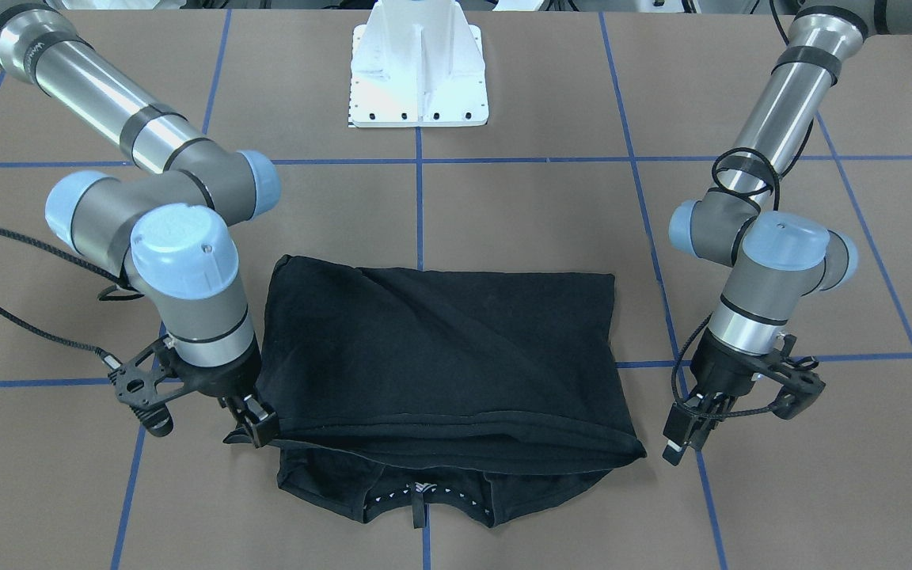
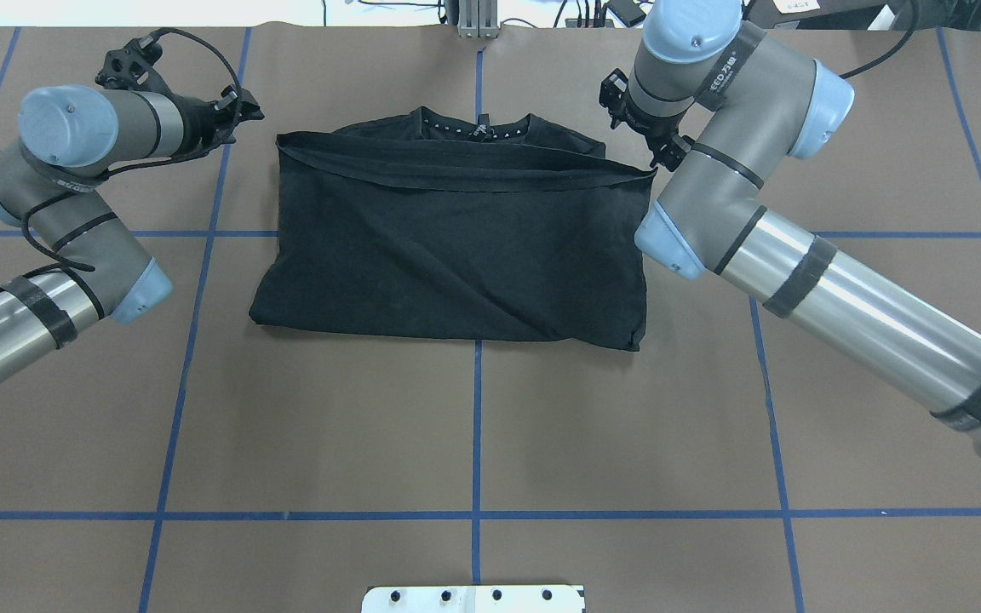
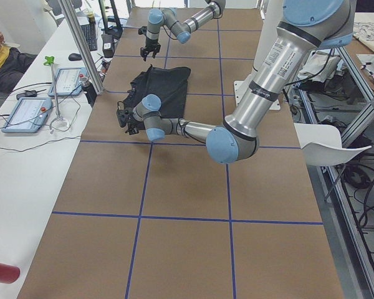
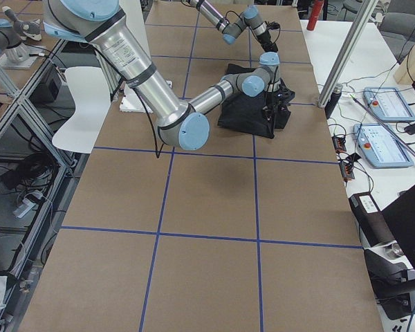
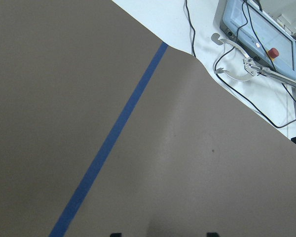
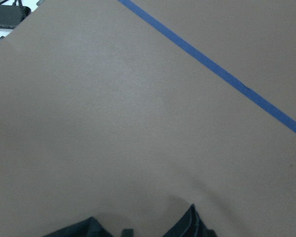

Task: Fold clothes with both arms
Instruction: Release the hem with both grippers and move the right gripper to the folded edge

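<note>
Black shirt [image 1: 440, 348] lies folded on the counter [image 1: 535, 206], collar edge exposed on the operators' side. One corner of the folded edge is near the open right gripper [image 1: 254, 423]. Left gripper [image 1: 682, 439] is just beside the opposite corner, off the cloth; its jaws are part open.

T-shirt [image 1: 440, 356]: matt black cloth, soft, creased. Table cover [image 2: 473, 426]: matt brown paper-like sheet, smooth, glossy blue tape lines [image 2: 475, 514]. Arm tubes [image 1: 100, 87]: polished metal, shiny; joint caps [image 1: 179, 249]: smooth light-blue plastic, joint bodies satin grey. Pedestal mount [image 1: 420, 71], 12 o'clock in front-facing view: glossy white. Cable [image 1: 20, 317]: braided black.
</note>
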Action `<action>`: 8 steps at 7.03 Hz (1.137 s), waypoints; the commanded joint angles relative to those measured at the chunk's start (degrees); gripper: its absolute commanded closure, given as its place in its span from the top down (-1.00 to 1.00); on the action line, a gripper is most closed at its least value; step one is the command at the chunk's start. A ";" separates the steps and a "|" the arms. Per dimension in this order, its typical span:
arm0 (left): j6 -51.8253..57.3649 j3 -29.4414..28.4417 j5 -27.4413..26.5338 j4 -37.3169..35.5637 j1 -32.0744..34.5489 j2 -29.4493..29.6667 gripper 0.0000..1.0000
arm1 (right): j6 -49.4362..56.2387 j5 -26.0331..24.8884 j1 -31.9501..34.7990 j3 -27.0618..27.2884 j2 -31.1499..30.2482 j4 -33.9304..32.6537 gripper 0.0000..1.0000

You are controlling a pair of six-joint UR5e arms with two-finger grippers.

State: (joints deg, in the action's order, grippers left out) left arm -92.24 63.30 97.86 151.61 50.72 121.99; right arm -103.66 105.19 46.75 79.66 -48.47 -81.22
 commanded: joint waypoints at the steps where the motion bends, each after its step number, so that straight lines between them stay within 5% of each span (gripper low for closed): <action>1: 0.13 1.12 0.22 -0.17 0.34 -0.35 0.31 | -6.53 -3.12 -6.29 14.93 -10.02 -0.96 1.00; 4: 0.13 2.70 0.13 0.35 0.34 -0.88 0.31 | -9.10 -6.48 -12.80 28.33 -21.38 -0.96 1.00; 8: 0.04 11.13 -0.66 -0.08 0.25 -5.79 0.35 | -19.11 -11.75 -19.30 26.95 -22.80 4.11 0.99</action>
State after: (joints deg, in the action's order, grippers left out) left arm -92.15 72.14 97.31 151.63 50.99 117.55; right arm -120.98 94.89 29.68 107.18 -70.26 -79.99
